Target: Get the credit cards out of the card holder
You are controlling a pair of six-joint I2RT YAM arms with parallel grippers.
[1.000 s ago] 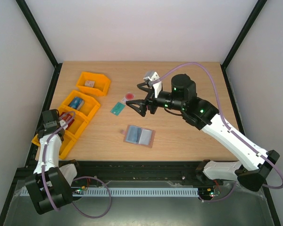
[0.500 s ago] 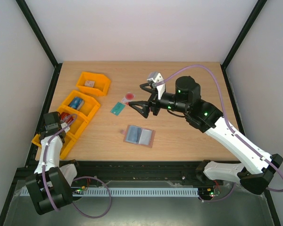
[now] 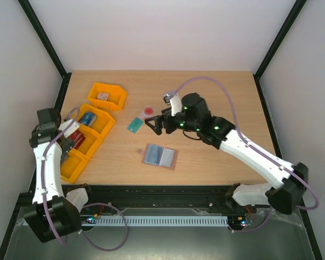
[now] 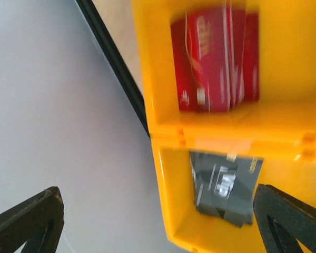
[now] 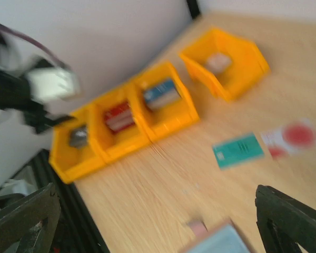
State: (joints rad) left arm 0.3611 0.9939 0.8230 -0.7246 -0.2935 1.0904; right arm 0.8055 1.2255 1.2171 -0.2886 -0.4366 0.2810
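Seemingly the credit cards (image 3: 134, 125) are out of the card holder (image 3: 160, 156); the spread right pincer (image 3: 154, 126) is already clear of the table.

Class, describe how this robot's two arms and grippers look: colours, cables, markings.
Left arm and right arm: white links, black joints, a lilac cable running along each. Small green lights glow on the right arm's joints. Both grippers' fingers are black.

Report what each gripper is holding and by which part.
Nothing is held. The left gripper is open over the orange bins; the right gripper is open above the table, with both credit cards lying free.
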